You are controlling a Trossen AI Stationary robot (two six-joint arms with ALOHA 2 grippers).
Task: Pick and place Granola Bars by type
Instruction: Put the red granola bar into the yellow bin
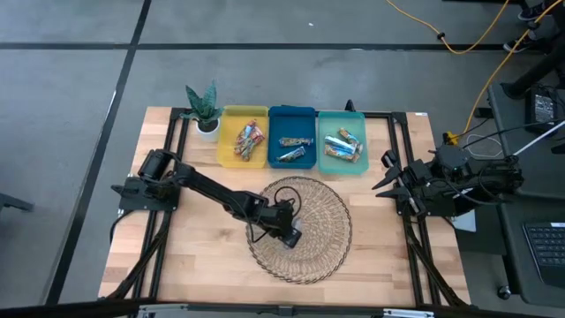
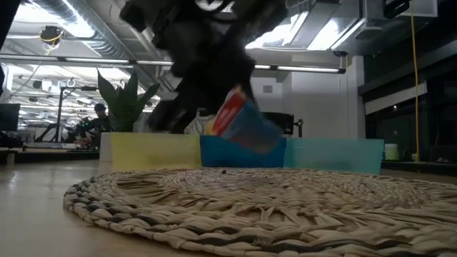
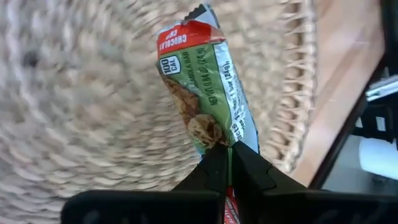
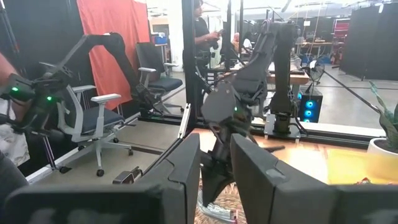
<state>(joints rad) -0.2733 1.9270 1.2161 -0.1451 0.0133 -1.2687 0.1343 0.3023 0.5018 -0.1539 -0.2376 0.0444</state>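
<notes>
My left gripper (image 1: 291, 234) hangs over the round wicker basket (image 1: 328, 201), shut on one granola bar (image 3: 205, 87) with a green and red wrapper. In the low view the bar (image 2: 243, 125) shows tilted above the basket's weave (image 2: 250, 207). More granola bars lie in the yellow tray (image 1: 231, 146), the blue tray (image 1: 291, 119) and the teal tray (image 1: 342, 122) at the far side. My right gripper (image 1: 384, 177) waits at the table's right edge, open with nothing between its fingers (image 4: 186, 168). My left gripper pinches the bar near one end (image 3: 221, 138) between its two fingers, the flat wrapper faces against the pads. The fingers slant downward and lie along the bar. The rest of the bar sticks out past the fingertips, tilted and lifted clear of the basket.
A small potted plant (image 1: 203, 110) stands at the far left beside the yellow tray. A black frame (image 1: 402, 159) runs along the table's sides. Bare wood (image 1: 194, 256) lies to the basket's left and right.
</notes>
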